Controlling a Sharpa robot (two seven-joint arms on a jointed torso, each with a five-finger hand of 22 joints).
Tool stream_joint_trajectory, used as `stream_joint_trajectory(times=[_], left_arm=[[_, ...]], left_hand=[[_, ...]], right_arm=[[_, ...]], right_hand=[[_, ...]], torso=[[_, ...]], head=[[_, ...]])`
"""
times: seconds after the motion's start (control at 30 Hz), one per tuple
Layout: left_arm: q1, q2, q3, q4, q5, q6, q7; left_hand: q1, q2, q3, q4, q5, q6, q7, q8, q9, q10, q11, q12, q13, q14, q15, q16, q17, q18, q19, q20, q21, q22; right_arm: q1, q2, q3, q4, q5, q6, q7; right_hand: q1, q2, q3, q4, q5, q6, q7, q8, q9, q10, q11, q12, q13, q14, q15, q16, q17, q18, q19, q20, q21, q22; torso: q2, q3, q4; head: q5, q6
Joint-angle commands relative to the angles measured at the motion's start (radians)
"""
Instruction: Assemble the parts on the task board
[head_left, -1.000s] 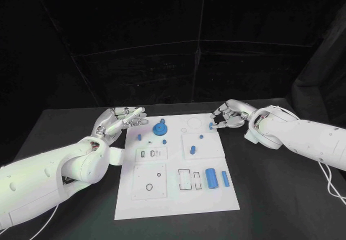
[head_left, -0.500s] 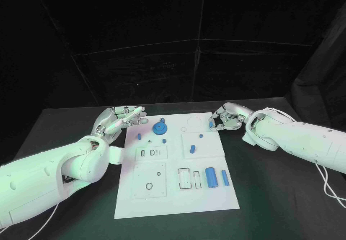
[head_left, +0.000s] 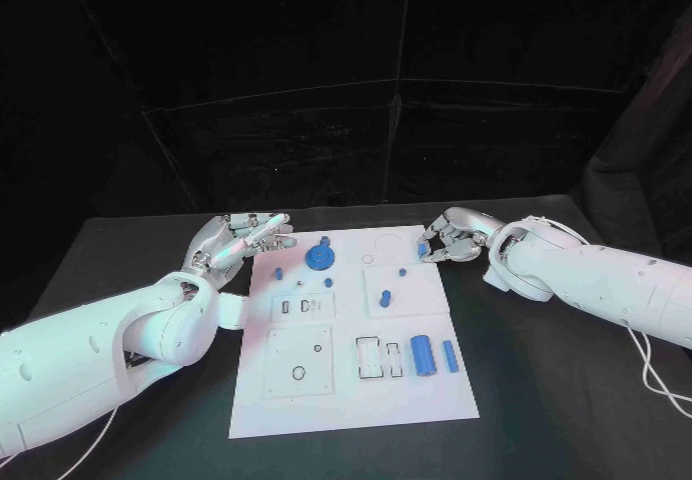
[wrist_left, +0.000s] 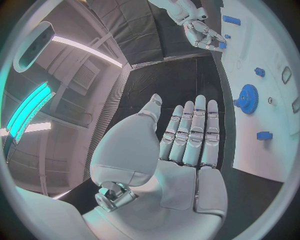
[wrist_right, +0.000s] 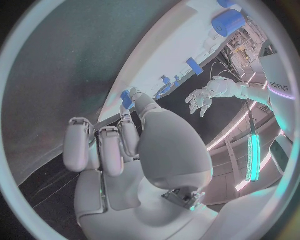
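Step in hand: the right silver hand (head_left: 450, 240) gripped a small blue part (head_left: 424, 253) between thumb and fingertip at the far right edge of the white task board (head_left: 346, 400); I judged it to be mid-pick or about to carry the piece to its seat.
Right hand: clenched round the small blue part (wrist_right: 127, 98), other fingers curled in.
Left hand: the left silver hand (head_left: 238, 238) was released, fingers straight and together, grasping nothing, just beside the board's far left corner.
Next move: likely lifting the piece clear and lining it up over a matching recess, which calls for fine aim.
Around: a blue toothed gear (head_left: 320, 260), a blue upright peg (head_left: 385, 297) and a blue cylinder (head_left: 423, 356) sat on the board, above the black worktop (head_left: 562, 400).
In the way: nothing seemed to block the right hand; the gear stood well apart.
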Motion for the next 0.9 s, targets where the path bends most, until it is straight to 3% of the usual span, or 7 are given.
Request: stream_joint_trajectory(times=[0.03, 0.53, 0.7, 0.9], left_arm=[[0.001, 0.001, 0.001, 0.001, -0.004, 0.012, 0.006], [0.001, 0.001, 0.001, 0.001, -0.004, 0.011, 0.004], [0.001, 0.000, 0.001, 0.001, -0.004, 0.011, 0.004], [0.001, -0.004, 0.001, 0.002, -0.004, 0.011, 0.004]], left_hand=[[0.000, 0.011, 0.001, -0.006, -0.001, 0.006, 0.001, -0.003, -0.001, 0.003, 0.003, -0.006, -0.001, 0.005, 0.005, -0.003, -0.001, 0.016, 0.009, 0.000, -0.003, -0.001], [0.000, 0.011, 0.001, -0.006, -0.001, 0.006, 0.001, -0.003, -0.001, 0.003, 0.003, -0.006, -0.001, 0.005, 0.005, -0.003, -0.001, 0.016, 0.009, 0.000, -0.003, -0.001], [0.000, 0.011, 0.001, -0.006, -0.001, 0.006, 0.001, -0.003, -0.001, 0.003, 0.003, -0.006, -0.001, 0.005, 0.005, -0.003, -0.001, 0.016, 0.009, 0.000, -0.003, -0.001], [0.000, 0.011, 0.001, -0.006, -0.001, 0.006, 0.001, -0.003, -0.001, 0.003, 0.003, -0.006, -0.001, 0.005, 0.005, -0.003, -0.001, 0.016, 0.009, 0.000, -0.003, -0.001]], right_arm=[[0.001, 0.004, 0.001, -0.003, -0.012, 0.005, -0.006], [0.001, 0.016, 0.001, -0.013, -0.013, -0.007, -0.016], [0.001, 0.014, 0.001, -0.008, -0.005, -0.058, -0.014], [0.001, -0.006, 0.001, 0.044, 0.026, -0.120, -0.035]], right_hand=[[-0.003, 0.014, 0.010, -0.002, -0.011, 0.013, -0.003, 0.005, 0.002, 0.006, -0.001, 0.007, 0.067, 0.079, -0.002, 0.003, 0.124, -0.005, 0.009, 0.001, 0.007, 0.002], [-0.018, 0.046, 0.060, -0.014, -0.048, 0.096, -0.030, 0.031, 0.009, 0.015, -0.022, 0.021, 0.080, 0.080, -0.018, 0.006, 0.132, -0.007, 0.017, -0.012, 0.012, 0.017], [-0.014, 0.069, 0.089, -0.022, -0.055, 0.130, -0.045, 0.045, 0.014, 0.020, -0.035, 0.027, 0.086, 0.081, -0.029, 0.007, 0.135, -0.008, 0.022, -0.022, 0.015, 0.024], [-0.021, 0.072, 0.107, -0.030, -0.035, 0.136, -0.049, 0.045, 0.014, 0.020, -0.039, 0.025, 0.085, 0.081, -0.035, 0.007, 0.135, -0.009, 0.024, -0.029, 0.016, 0.027]], torso=[[0.000, -0.0002, 0.0000], [0.000, 0.0002, 0.0000], [0.000, 0.0005, -0.0002], [-0.002, -0.0018, -0.0020]], head=[[-0.001, -0.001], [-0.002, -0.002], [-0.001, -0.003], [0.002, -0.003]])
